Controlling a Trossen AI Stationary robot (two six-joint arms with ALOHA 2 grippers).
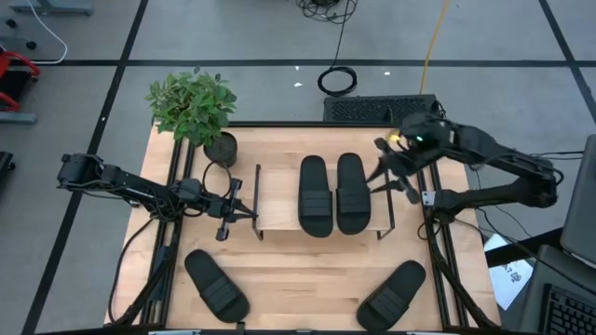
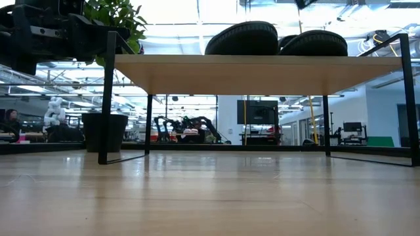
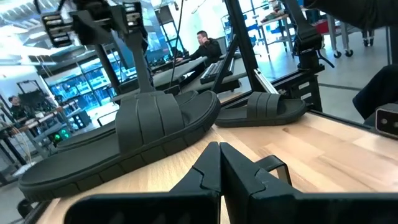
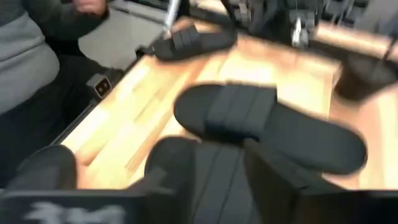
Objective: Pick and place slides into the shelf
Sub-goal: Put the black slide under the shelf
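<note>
Now two slides [image 1: 331, 194] on shelf [image 1: 277, 200] (side by side), right jaws [image 1: 391, 174] just beside.

Two black slides [image 1: 331, 194] atop shelf [image 1: 276, 195]; two below

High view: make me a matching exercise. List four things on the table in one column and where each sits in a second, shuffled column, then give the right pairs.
Things:
1. potted plant
2. pair of sandals
3. left claw
4. right claw

Places:
A. on top of the shelf's board, side by side
B. at the shelf's left end
C. at the table's far left corner
D. at the shelf's right end, beside the sandals

Pairs: 1-C, 2-A, 3-B, 4-D
</note>
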